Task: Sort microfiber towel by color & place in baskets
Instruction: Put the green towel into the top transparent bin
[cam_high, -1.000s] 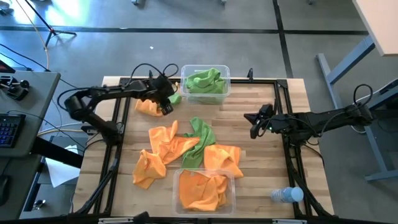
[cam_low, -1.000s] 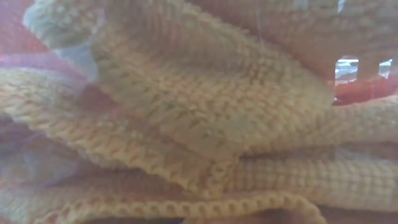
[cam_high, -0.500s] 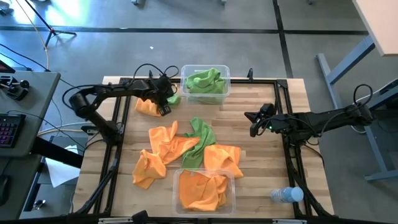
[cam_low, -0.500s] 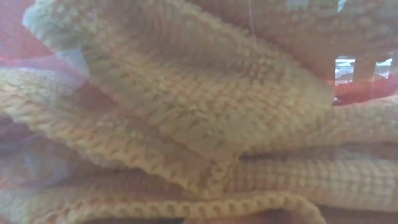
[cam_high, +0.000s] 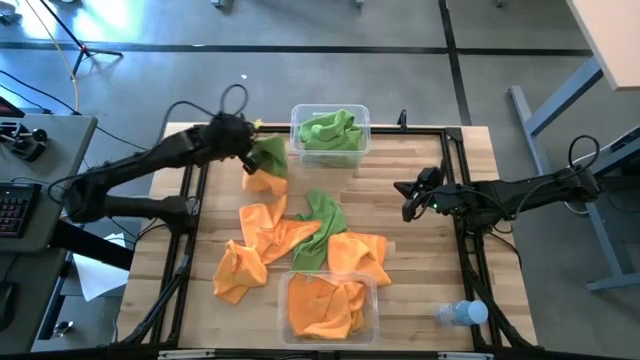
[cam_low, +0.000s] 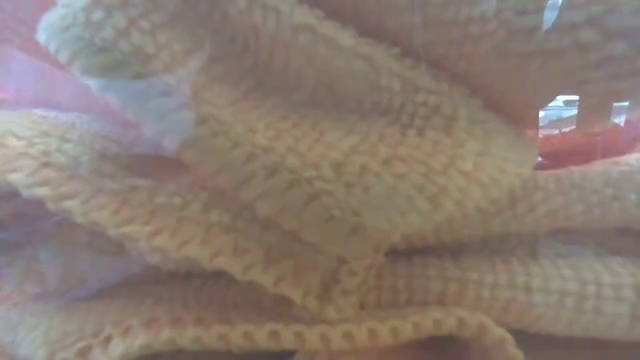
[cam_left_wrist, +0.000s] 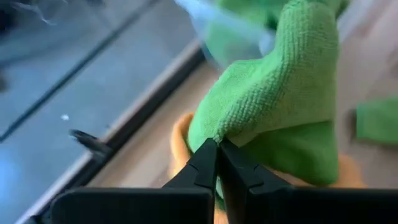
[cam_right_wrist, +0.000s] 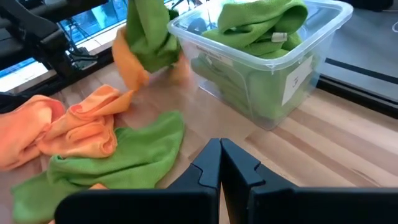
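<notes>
My left gripper (cam_high: 247, 152) hangs above the table's far left part, shut on a lime green microfiber towel (cam_high: 268, 152). An orange towel (cam_high: 265, 183) hangs or lies right under the green one. The far basket (cam_high: 360, 118) holds green towels, and the near basket (cam_high: 372, 300) holds orange ones. More orange towels (cam_high: 265, 228) and one green towel (cam_high: 322, 215) lie heaped mid-table. My right gripper (cam_high: 408, 203) waits shut at the right, over bare wood. The low view is filled by orange cloth (cam_low: 320, 200). My left gripper pinches a bunched fold of the green towel (cam_left_wrist: 219, 135) between its two fingertips (cam_left_wrist: 205, 158). The towel is lifted and hangs below the hold (cam_right_wrist: 149, 31). An orange towel (cam_right_wrist: 127, 65) comes up against its underside; whether that one is off the table, I cannot tell.
A clear plastic bottle (cam_high: 460, 314) lies at the near right corner. Black frame rails (cam_high: 452, 160) run along the table's sides. Bare wood (cam_high: 400, 160) shows between the far basket and my right gripper.
My left gripper has shut on the green towel beside the far basket and risen, drawing back toward the far left. The green towel has come up off the table, and the orange towel under it has shifted toward the right with it.
</notes>
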